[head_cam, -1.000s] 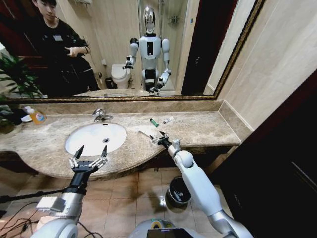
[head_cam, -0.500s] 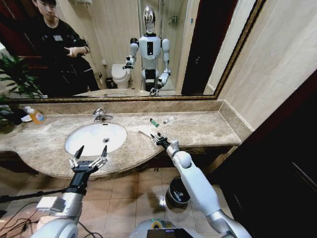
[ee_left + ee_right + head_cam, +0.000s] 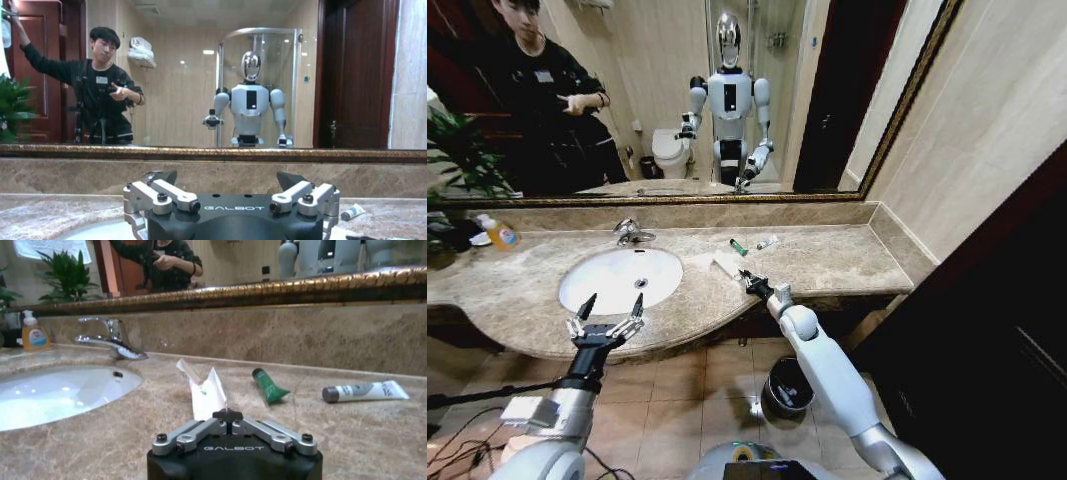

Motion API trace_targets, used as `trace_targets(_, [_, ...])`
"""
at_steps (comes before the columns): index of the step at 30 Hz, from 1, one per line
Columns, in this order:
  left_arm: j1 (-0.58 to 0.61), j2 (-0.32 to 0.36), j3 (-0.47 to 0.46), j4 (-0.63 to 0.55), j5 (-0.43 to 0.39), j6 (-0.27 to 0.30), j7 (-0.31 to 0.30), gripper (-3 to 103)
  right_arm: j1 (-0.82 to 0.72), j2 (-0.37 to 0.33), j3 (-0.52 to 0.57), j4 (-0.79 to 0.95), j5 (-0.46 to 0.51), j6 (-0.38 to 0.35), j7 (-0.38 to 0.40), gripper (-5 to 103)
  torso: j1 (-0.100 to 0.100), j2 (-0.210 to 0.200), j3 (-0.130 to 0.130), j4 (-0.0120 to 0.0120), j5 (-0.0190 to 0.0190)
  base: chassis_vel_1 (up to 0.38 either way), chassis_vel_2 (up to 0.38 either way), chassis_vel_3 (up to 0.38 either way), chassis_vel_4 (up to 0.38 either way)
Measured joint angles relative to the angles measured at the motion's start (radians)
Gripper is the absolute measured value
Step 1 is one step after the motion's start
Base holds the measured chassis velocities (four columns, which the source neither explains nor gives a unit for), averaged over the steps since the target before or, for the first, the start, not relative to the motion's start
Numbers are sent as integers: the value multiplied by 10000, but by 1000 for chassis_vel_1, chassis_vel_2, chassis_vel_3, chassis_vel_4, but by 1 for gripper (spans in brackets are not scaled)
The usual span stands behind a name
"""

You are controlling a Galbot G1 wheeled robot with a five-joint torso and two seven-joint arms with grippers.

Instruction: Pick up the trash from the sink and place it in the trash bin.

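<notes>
A crumpled white paper (image 3: 203, 392) stands upright on the marble counter right of the sink (image 3: 602, 290), with my right gripper (image 3: 228, 415) shut on its lower edge. In the head view that paper (image 3: 725, 262) is just beyond the right gripper (image 3: 749, 278). A green tube (image 3: 738, 247) and a white tube (image 3: 767, 242) lie farther back near the wall, also seen from the right wrist as the green tube (image 3: 269, 385) and the white tube (image 3: 363, 391). My left gripper (image 3: 611, 304) hangs open over the sink's front rim. The trash bin (image 3: 785, 388) stands on the floor below the counter.
A chrome tap (image 3: 630, 232) rises behind the basin. A yellow-orange bottle (image 3: 500, 235) stands at the far left by a plant. A mirror covers the wall behind the counter. The counter ends at a side wall on the right.
The white paper at the right gripper's tips has gone from lying flat to standing up, slightly nearer the wall. The left arm has not moved.
</notes>
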State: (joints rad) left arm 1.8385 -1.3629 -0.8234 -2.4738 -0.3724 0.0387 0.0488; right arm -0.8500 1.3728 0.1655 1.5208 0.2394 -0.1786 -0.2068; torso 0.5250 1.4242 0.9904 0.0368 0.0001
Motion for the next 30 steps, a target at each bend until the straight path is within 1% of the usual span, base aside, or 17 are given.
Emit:
trace_targets(8, [0,0,0,0,0,0,0,100,-55,-191,144,498,102,16,137,0,0,0,0,0,0,0,0,0,0])
trace_targets(14, [0,0,0,0,0,0,0,100,-423,-672,587,1240,298,-1,202,0,0,0,0,0,1,0,0,0,0])
trace_targets(16, [0,0,0,0,0,-1,0,100,-503,-728,660,1349,328,-9,205,0,0,0,0,0,0,0,0,0,0])
trace_targets(23, [0,0,0,0,0,0,0,100,-1308,-1147,1320,2405,446,-77,267,0,0,0,0,0,1,0,0,0,0])
trace_targets(26, [0,0,0,0,0,0,1,100,-1869,-1366,1677,3120,521,-93,311,0,0,1,-1,-1,-1,0,0,0,0])
trace_targets(29, [0,0,0,0,0,0,0,100,-2201,-1429,1875,3524,534,-98,347,0,-1,1,-1,-2,0,0,0,0,0])
trace_targets(30, [0,0,0,0,0,-1,0,100,-2405,-1435,2010,3781,544,-99,366,0,0,2,-1,1,1,0,0,0,0])
